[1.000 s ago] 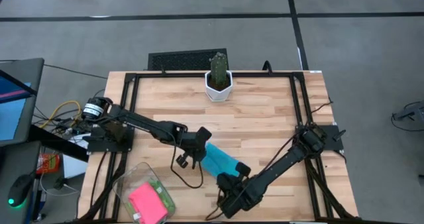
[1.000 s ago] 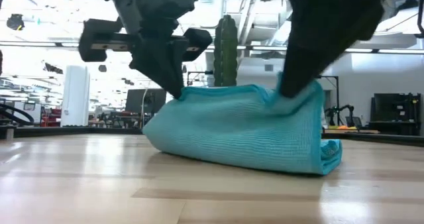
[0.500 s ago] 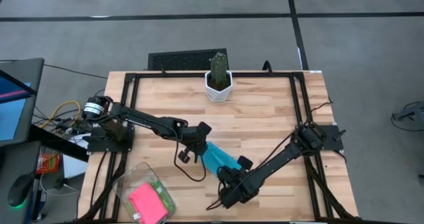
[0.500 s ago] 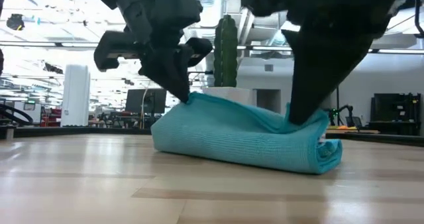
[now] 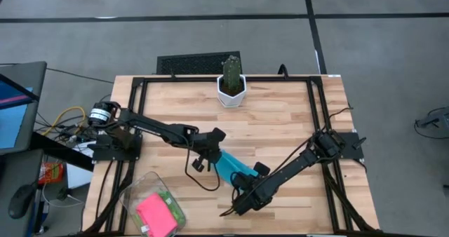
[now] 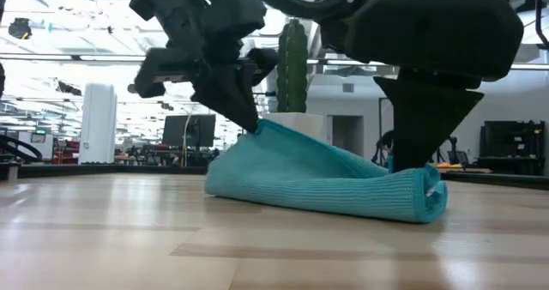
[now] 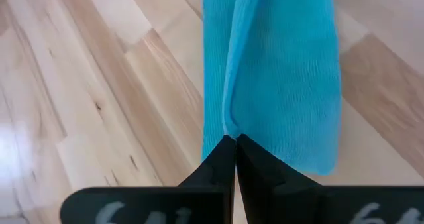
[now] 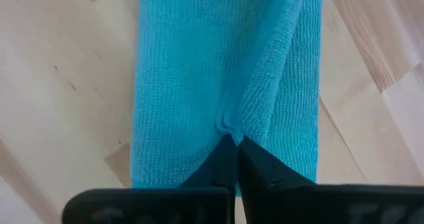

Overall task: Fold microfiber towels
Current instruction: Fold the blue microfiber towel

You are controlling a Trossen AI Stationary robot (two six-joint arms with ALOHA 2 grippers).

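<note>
From overhead, the sky-blue towel (image 5: 229, 169) lies as a narrow band on the wooden surface (image 5: 280, 125), strung between the two arms. The left pincer (image 5: 208, 153) pinches its far end and the right pincer (image 5: 243, 188) its near end. A second ago the band looked wider and the right arm sat nearer the front edge. The clear bin (image 5: 151, 205) with pink and green cloths sits at the front left corner.

At table height, the bundle's right end has sunk to a low roll while the left end is still held up in a peak, so the fold is being laid down.

The left wrist camera shows its closed tips biting a ridge of blue cloth (image 7: 271, 71).

The right wrist camera shows the same: tips clamped on a pleat (image 8: 228, 85), so release looks close.
</note>
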